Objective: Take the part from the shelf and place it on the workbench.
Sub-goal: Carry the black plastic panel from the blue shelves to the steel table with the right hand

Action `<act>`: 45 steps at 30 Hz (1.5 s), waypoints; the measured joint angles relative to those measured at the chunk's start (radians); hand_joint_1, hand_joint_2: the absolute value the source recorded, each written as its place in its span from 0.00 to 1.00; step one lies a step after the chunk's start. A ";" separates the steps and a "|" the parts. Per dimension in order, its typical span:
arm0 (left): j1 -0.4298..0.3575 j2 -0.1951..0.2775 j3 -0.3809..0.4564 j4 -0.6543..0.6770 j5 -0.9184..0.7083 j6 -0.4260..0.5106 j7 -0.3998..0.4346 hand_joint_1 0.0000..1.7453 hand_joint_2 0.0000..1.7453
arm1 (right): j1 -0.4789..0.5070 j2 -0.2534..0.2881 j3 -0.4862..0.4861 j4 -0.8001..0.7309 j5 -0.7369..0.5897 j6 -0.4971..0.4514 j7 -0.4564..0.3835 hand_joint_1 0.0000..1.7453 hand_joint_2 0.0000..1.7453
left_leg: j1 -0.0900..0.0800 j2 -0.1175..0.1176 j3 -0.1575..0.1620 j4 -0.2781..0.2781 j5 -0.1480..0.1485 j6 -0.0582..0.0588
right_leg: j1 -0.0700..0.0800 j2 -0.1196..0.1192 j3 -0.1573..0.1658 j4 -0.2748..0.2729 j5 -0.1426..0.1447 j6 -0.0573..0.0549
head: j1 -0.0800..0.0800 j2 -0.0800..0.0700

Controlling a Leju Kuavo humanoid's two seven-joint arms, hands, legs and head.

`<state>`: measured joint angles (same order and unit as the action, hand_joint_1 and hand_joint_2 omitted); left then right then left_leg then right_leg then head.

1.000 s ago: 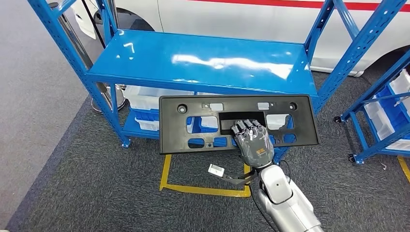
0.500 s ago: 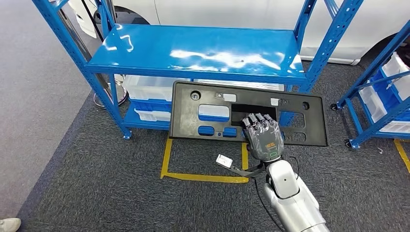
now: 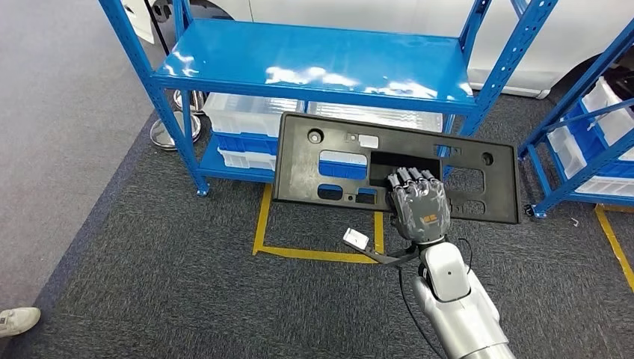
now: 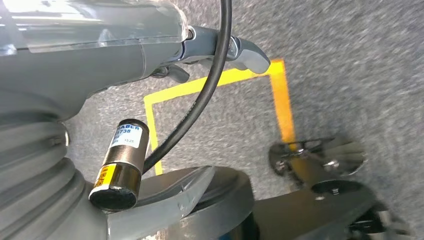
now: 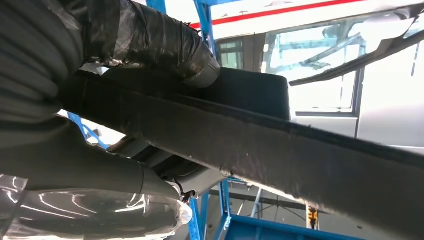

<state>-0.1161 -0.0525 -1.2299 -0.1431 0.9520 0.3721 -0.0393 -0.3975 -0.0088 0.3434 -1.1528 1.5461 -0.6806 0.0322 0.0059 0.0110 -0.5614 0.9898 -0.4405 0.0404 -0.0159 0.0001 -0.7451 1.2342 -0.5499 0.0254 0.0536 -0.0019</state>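
Note:
The part (image 3: 299, 176) is a long black plastic plate with several cutouts. My right hand (image 3: 420, 208) grips it at its near edge, fingers hooked into the middle cutout, and holds it in the air in front of the blue shelf (image 3: 314, 63). The plate is tilted, its right end lower. In the right wrist view the part's dark edge (image 5: 280, 145) crosses the picture with my taped thumb (image 5: 165, 45) pressed on it. In the left wrist view my left hand (image 4: 220, 50) hangs above grey carpet; how its fingers lie is unclear.
White bins (image 3: 247, 116) stand on the shelf's lower level. A second blue rack (image 3: 591, 142) is at the right and a white car (image 3: 374, 15) is behind. Yellow tape (image 3: 314, 254) marks the carpet. A person's shoe (image 3: 16, 320) is at the lower left.
The whole view has shifted, so the camera moved. Against the shelf, the part in my right hand has come farther out and to the right, and it now tilts.

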 joint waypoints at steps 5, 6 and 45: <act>-0.001 -0.001 -0.003 0.000 0.003 0.002 0.001 0.00 1.00 | 0.003 0.000 -0.007 -0.005 0.003 0.000 -0.002 0.93 1.00 | -0.003 -0.001 -0.080 0.024 0.045 -0.009 | 0.000 0.000 0.128 -0.032 0.043 -0.004 | 0.000 0.000; -0.001 -0.001 -0.003 0.000 0.003 0.002 0.002 0.00 1.00 | 0.003 0.000 -0.008 -0.010 0.004 0.000 -0.002 0.93 1.00 | -0.004 -0.001 -0.091 0.032 0.051 -0.013 | 0.002 0.000 0.179 -0.104 0.037 -0.007 | 0.000 0.000; -0.031 0.002 -0.076 0.001 -0.020 -0.006 0.019 0.00 1.00 | -0.047 -0.180 -0.001 -0.072 0.023 0.000 0.189 0.93 1.00 | -0.001 -0.004 -0.158 0.163 -0.060 -0.055 | -0.006 -0.006 0.179 -0.204 0.060 -0.043 | -0.002 0.000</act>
<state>-0.1473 -0.0501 -1.3063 -0.1419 0.9318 0.3662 -0.0199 -0.4442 -0.1883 0.3424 -1.2253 1.5696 -0.6802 0.2208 0.0050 0.0072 -0.7198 1.1525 -0.5001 -0.0149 -0.0217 -0.0062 -0.5658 1.0305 -0.4895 -0.0174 0.0511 -0.0019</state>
